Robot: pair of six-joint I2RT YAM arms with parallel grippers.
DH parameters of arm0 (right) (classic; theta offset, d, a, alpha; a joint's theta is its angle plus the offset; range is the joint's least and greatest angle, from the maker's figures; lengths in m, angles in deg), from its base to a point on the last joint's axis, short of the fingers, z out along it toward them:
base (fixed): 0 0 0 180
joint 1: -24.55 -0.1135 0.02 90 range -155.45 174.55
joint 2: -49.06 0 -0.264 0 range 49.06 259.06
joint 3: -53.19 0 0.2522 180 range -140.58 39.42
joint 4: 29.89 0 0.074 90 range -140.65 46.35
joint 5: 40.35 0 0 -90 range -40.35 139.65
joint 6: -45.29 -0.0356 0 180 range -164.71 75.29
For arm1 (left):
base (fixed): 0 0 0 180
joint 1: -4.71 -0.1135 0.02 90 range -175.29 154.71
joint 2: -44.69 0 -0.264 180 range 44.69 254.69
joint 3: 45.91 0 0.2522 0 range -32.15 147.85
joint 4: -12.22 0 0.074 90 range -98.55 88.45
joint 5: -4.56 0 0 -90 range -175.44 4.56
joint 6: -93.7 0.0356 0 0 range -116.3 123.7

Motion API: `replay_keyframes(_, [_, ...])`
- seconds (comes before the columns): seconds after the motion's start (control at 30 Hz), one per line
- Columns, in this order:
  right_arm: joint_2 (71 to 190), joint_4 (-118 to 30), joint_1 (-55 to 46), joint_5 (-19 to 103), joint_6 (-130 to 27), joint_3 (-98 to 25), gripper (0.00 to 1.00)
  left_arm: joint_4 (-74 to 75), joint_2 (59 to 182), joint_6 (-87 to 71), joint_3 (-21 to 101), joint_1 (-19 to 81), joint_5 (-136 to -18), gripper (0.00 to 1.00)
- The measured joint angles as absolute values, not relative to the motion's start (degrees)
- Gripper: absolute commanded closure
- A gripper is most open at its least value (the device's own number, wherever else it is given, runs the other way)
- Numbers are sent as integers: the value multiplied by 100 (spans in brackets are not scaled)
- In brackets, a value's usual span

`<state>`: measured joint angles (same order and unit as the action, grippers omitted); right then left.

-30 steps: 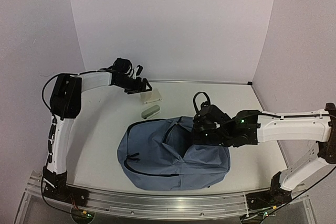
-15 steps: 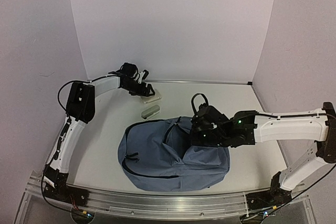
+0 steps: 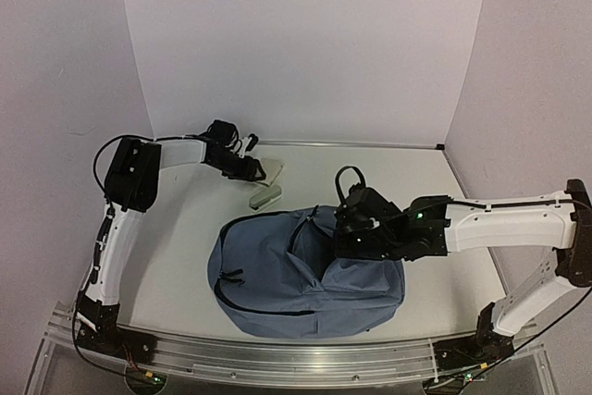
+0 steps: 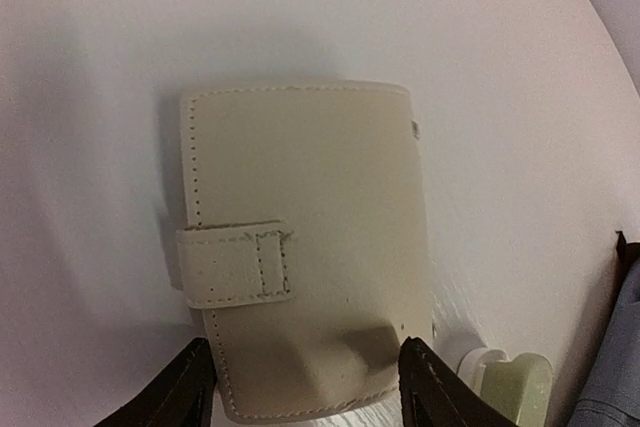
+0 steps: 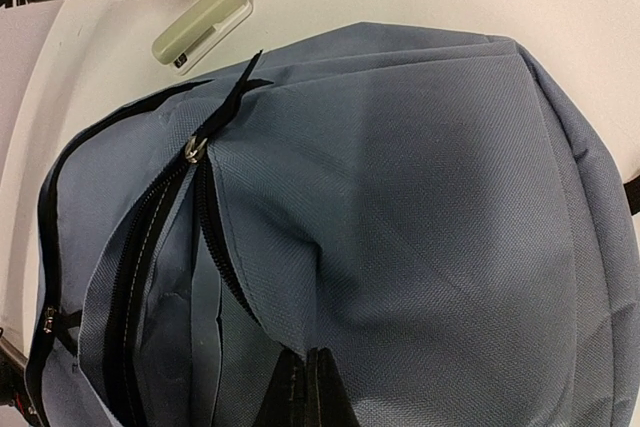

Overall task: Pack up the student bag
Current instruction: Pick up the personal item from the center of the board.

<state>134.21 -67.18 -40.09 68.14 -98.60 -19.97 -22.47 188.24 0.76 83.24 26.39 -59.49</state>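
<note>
From above, out at the far reach of the left arm: hovering low with the left gripper over a cream wallet, right at the fingertips. Leaving a pale green case on the table, just in front of that gripper on the bag side. Pinching with the right gripper, clenched on a fold of the student bag, which is sprawling below and left of those fingers, well apart from the left gripper.

Directly under the left wrist: straddling the near end of the wallet, with a fingertip flanking each long edge and the strap tab facing up. Not showing whether the pads are already pressing or merely standing beside the leather, so unable to tell grip from gap. Glimpsing the green case just outside the right-hand finger, and a sliver of the bag beyond.

Right ahead of the right wrist: squeezing a pleat of the bag between shut fingertips, seemingly propping it, with the main zip gaping just beside them. Catching the green case past the bag's top.

Judging progress: standing early. Bag unzipped and propped, apparently; wallet and case both lying outside, nothing visibly packed. Remaining: gripping the wallet, carrying it to the opening by the right gripper, dropping it in, then likely doing the same with the case.
</note>
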Motion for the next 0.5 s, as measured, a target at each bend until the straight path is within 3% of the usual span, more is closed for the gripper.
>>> replay_keyframes(0.23, [13421, -6699, -4031, 6816, -9864, -1997, 100, -2254, 18264, -250, 7564, 2877, -6281, 33])
replay_keyframes(0.5, [13421, -6689, -4042, 6815, -9866, -1997, 100, -2259, 18135, -1411, 7750, 2805, -6676, 34])
